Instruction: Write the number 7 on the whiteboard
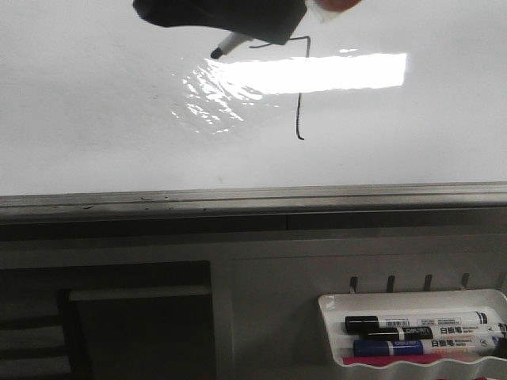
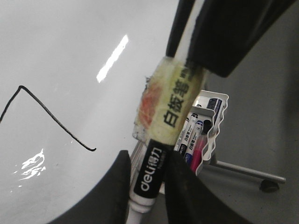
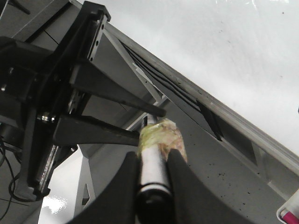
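Marker (image 2: 149,175) pinched tight in my left gripper (image 2: 148,186) at the taped barrel, good hold there; it's light, stiff, slick plastic. Number 7 (image 1: 299,87) sits drawn on the glossy whiteboard (image 1: 95,95). My right gripper (image 3: 152,186) is clamped on the same taped marker (image 3: 154,163).

A white tray (image 1: 412,299) is hung below on grey hooks (image 1: 390,282). Black, blue and pink markers (image 1: 412,323) are laid inside it, side by side.
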Motion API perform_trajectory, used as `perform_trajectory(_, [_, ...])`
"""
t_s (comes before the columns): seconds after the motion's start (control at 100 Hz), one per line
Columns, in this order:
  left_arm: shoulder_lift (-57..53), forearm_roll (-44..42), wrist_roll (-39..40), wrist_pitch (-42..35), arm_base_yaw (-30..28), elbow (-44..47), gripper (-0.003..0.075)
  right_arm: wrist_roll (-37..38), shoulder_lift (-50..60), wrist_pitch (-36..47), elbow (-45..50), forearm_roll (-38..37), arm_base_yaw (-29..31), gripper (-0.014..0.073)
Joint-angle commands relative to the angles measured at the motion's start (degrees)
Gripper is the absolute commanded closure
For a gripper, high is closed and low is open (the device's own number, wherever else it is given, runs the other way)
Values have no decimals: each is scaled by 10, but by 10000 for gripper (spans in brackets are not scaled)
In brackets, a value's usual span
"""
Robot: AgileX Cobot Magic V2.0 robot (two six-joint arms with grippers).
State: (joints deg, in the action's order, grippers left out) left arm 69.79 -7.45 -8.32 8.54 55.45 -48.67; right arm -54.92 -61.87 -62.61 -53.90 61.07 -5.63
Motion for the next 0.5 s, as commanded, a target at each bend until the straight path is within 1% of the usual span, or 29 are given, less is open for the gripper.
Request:
perform_trajectory(0.0, [-11, 1, 7, -34, 0, -21, 722, -1, 7, -27, -18, 38, 1, 648])
perform_trajectory(0.02, [-11, 1, 7, -34, 0, -21, 741, -1, 7, -27, -18, 38, 1, 648])
perform_trajectory(0.22, [-11, 1, 7, -34, 0, -21, 741, -1, 7, -26, -18, 50, 1, 646])
perform_trajectory(0.25, [-11, 1, 7, -34, 0, -21, 741, -1, 7, -26, -18, 55, 1, 639])
perform_trajectory(0.29, [-11, 1, 7, -34, 0, -21, 741, -4, 7, -27, -18, 64, 1, 609])
perform_trajectory(0.32, [-11, 1, 7, -34, 0, -21, 741, -5, 7, -27, -18, 67, 1, 575])
perform_trajectory(0.36, [-11, 1, 7, -34, 0, -21, 741, -5, 7, -27, -18, 71, 1, 500])
perform_trajectory(0.37, [-11, 1, 7, -34, 0, -21, 741, -5, 7, -27, -18, 71, 1, 469])
perform_trajectory(0.39, [-11, 1, 7, -34, 0, -21, 741, -5, 7, -27, -18, 72, 1, 437])
perform_trajectory(0.44, [-11, 1, 7, -34, 0, -21, 741, -5, 7, -27, -18, 73, 1, 298])
perform_trajectory(0.46, [-11, 1, 9, -33, 0, -21, 741, -5, 7, -26, -18, 75, 1, 265])
perform_trajectory(0.49, [-11, 3, 10, -32, 0, -21, 741, -5, 7, -26, -18, 77, 1, 192])
